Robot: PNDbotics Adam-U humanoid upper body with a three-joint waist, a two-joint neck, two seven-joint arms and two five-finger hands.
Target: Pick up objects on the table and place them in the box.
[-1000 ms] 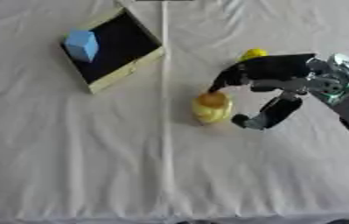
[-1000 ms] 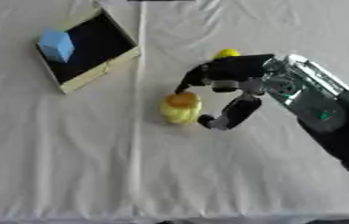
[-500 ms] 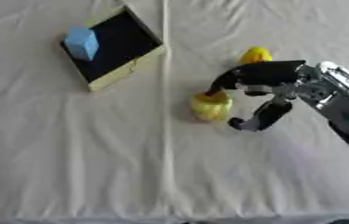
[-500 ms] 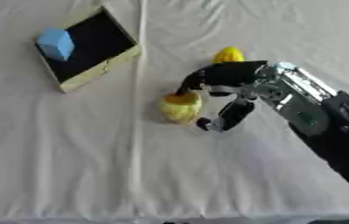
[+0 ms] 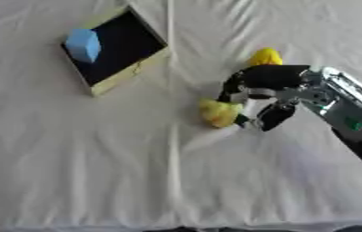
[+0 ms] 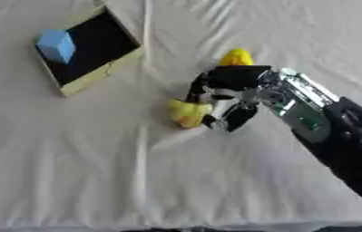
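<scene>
Right hand [image 5: 265, 90] curls round the yellow toy [image 5: 218, 112], fingers touching it. It looks soft and light; pinch it across the middle.

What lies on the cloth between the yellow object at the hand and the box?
Nothing visible does. The right hand is curled round the yellow object, and only bare white cloth lies between it and the box, which already holds a blue block.
</scene>
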